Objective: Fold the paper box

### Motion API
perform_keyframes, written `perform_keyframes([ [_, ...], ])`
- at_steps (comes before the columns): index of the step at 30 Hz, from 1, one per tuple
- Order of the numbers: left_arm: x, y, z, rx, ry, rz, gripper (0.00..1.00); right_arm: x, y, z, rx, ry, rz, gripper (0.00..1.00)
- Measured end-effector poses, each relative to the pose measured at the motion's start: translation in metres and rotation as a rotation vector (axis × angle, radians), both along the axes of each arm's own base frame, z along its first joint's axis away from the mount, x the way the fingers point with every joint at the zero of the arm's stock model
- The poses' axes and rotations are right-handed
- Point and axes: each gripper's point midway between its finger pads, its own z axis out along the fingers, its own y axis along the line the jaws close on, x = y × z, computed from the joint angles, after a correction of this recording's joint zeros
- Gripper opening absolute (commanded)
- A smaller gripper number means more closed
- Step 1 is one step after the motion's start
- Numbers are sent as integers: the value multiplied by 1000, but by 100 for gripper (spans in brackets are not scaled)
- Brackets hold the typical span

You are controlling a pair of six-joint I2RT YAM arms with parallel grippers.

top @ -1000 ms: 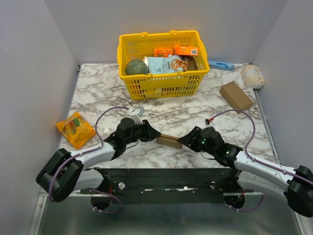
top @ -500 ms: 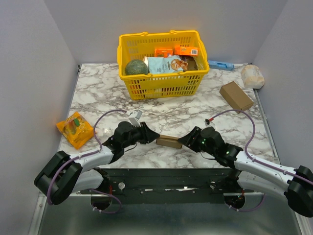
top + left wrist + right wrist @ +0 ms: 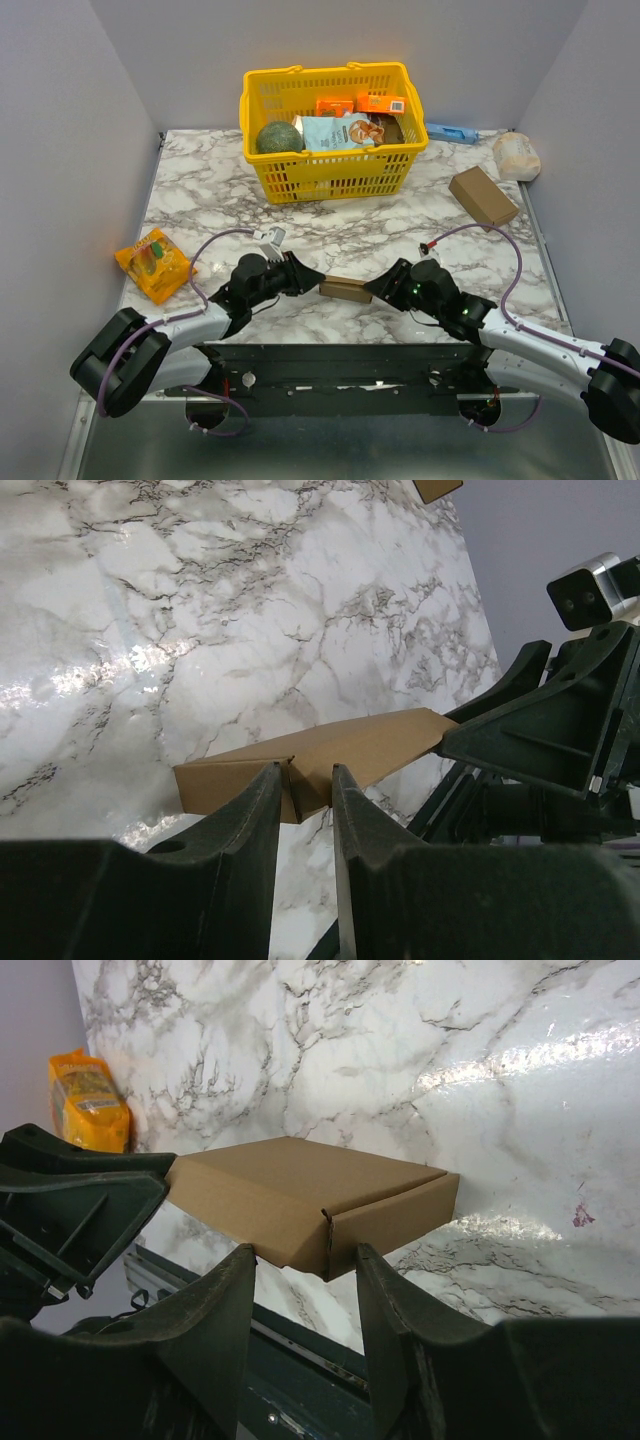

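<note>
Marble surface (image 3: 200, 180), near edge: paper box (image 3: 346, 289). My right tool (image 3: 378, 285): parted, astride one corner. My left tool (image 3: 312, 278): narrow gap at opposite end, grip unclear. Pinch flap squarely; brace box.

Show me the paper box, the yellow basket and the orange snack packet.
paper box (image 3: 346, 289), top view, its top face.
yellow basket (image 3: 330, 172), top view, its front wall.
orange snack packet (image 3: 153, 263), top view, its middle.

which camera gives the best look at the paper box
The right wrist view: the paper box fills the middle of the frame, its top face, a side wall and a corner seam all clear. The left wrist view shows one end, partly behind its fingers. The top external view shows it only small.
</note>
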Motion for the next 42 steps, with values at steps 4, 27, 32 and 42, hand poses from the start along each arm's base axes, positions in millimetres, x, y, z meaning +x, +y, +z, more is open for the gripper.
perform_keyframes([
  [4, 0, 1, -1, -9, 3, 6, 20, 0, 0, 0, 0, 0, 0, 50],
  [27, 2, -6, -4, 10, -14, 49, 13, 3, -3, -1, -14, -5, -20, 51],
  [32, 3, -8, -5, 19, -20, 61, 10, 3, -4, -2, -19, -4, -24, 52],
  [42, -1, -15, -5, 34, -29, 56, 7, 1, -8, -5, -64, -2, -6, 80],
])
